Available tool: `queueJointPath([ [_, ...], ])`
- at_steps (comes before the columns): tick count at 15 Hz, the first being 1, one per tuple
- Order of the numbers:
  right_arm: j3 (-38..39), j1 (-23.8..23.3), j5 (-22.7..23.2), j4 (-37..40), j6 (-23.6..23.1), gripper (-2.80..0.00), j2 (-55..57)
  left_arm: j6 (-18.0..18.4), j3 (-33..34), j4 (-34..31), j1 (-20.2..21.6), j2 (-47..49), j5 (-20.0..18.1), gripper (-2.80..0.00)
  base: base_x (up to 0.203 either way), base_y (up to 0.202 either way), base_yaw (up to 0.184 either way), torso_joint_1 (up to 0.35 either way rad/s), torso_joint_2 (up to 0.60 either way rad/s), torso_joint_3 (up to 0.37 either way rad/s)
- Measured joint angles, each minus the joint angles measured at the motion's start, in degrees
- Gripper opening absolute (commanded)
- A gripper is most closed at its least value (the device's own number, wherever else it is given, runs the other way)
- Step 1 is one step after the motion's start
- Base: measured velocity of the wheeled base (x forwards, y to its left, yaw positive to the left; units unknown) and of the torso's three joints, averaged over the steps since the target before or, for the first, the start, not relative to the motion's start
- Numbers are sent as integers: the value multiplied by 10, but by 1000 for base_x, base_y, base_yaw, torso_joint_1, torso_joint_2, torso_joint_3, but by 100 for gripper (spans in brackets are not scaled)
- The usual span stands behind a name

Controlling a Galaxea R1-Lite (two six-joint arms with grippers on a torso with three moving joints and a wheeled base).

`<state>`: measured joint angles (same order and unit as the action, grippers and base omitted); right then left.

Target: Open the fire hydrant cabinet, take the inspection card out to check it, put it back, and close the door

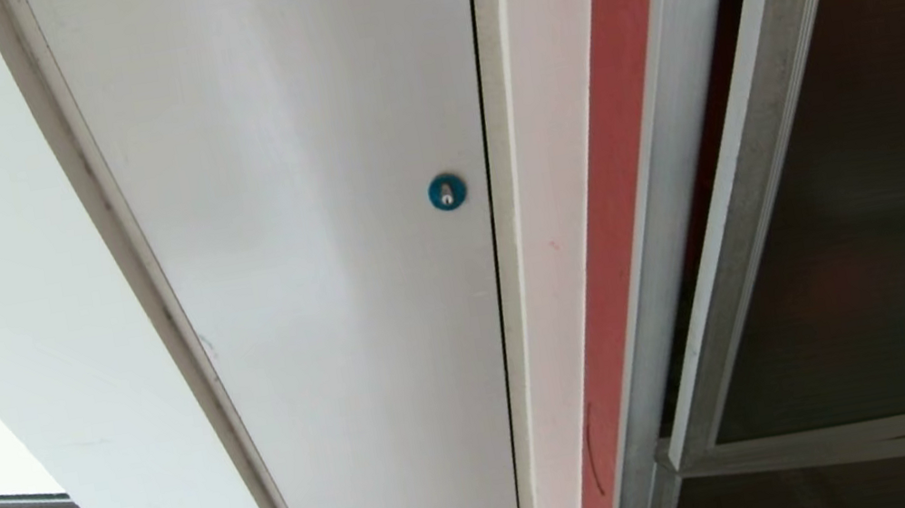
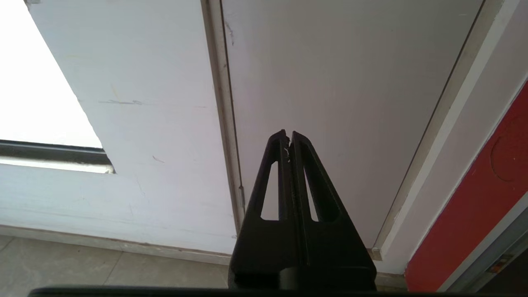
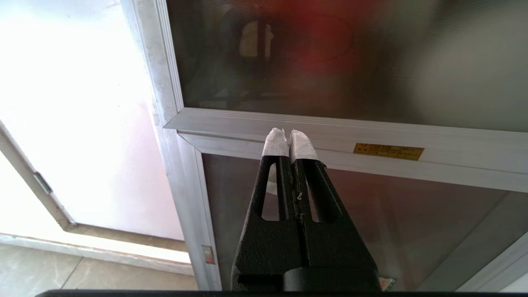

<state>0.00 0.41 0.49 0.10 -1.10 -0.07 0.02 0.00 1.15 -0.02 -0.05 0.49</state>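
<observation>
Door: I see the aluminium-framed dark glass door (image 3: 350, 62) unopened, its crossbar facing the right gripper (image 3: 289, 141).
Right gripper: pinched together, empty, ready to approach.
Left gripper (image 2: 288, 138): likewise closed, idle, facing the plain white panel (image 2: 350, 103) beside the door.

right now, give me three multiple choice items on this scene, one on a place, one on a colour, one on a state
1. Where is the glass door relative to the white door in the head view?
A. to its right
B. to its left
C. behind it

2. What colour is the round lock on the white door?
A. red
B. blue
C. yellow

3. How do the right gripper fingers stand?
A. wide open
B. shut on a card
C. shut, holding nothing

Answers:
1. A, the dark glass in its metal frame fills the right side, past the red strip.
2. B, the small disc near the white door's edge is blue.
3. C, the white-wrapped tips meet in front of the crossbar with nothing between them.
</observation>
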Motion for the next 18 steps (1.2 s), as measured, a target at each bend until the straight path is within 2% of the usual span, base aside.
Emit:
queueJointPath([
  [4,0,0,0,0,0,-280,0,-1,-3,5,0,0,0,-280,0,0,0,0,0,0],
  [6,0,0,0,0,0,-280,0,-1,-43,8,0,5,-14,-280,0,0,0,0,0,0],
  [7,0,0,0,0,0,-280,0,-2,-69,6,0,17,-33,-280,0,0,0,0,0,0],
  [10,0,0,0,0,0,-280,0,-7,-158,7,-3,112,-109,-280,0,0,0,0,0,0],
  [14,0,0,0,0,0,-280,0,-9,-266,25,-23,319,-265,-280,0,0,0,0,0,0],
  [16,0,0,0,0,0,-280,0,-13,-306,66,-66,443,-330,-280,0,0,0,0,0,0],
  [18,0,0,0,0,0,-280,0,-20,-334,127,-132,556,-365,-280,0,0,0,0,0,0],
])
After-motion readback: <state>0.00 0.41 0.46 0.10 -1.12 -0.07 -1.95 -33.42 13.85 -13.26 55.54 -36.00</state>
